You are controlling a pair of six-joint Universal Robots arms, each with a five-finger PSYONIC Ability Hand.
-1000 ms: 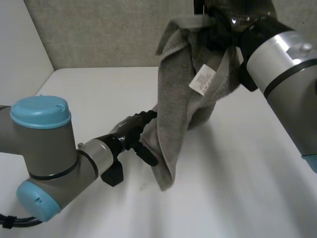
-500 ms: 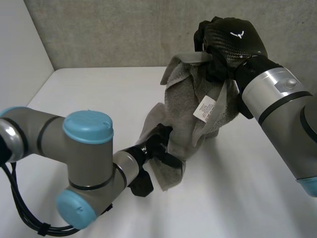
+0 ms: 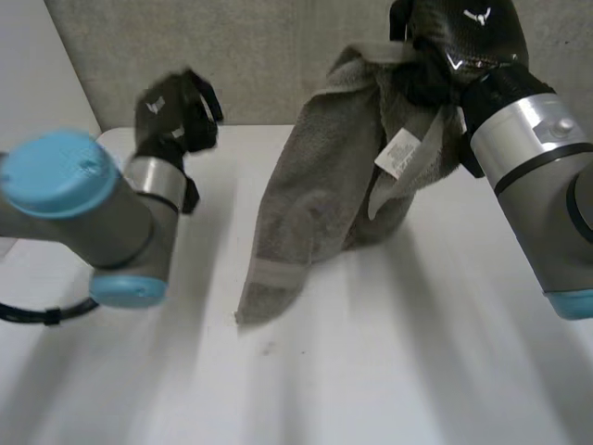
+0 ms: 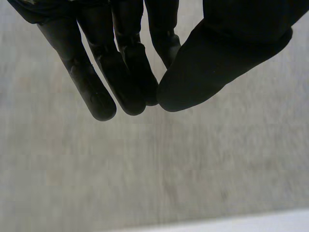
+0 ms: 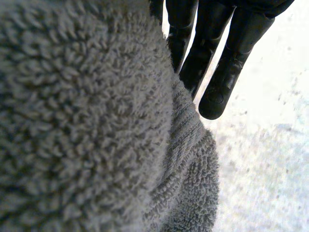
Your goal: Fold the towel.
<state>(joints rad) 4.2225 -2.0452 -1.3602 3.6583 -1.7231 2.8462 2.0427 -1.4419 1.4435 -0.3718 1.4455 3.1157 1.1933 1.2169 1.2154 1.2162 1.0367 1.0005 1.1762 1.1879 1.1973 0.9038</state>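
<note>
A grey towel (image 3: 315,204) hangs from my right hand (image 3: 463,42), which is shut on its bunched top edge high over the back of the table. A white label (image 3: 400,153) dangles just below that grip. The towel's lower end lies on the table (image 3: 417,352). In the right wrist view, towel pile (image 5: 87,121) lies against the palm, with the fingers (image 5: 212,63) reaching past it. My left hand (image 3: 171,109) is raised at the far left, well away from the towel. In its wrist view the fingers (image 4: 125,72) meet the thumb with nothing between them.
A grey textured wall (image 3: 232,56) closes off the back of the white table, and a pale side wall (image 3: 37,83) stands on the left. Bare tabletop stretches in front of and to the right of the towel.
My left hand moved away from the towel's lower edge, swung up to the far left and closed. The towel's lower end fell to the table. My right hand stayed high, holding on.
</note>
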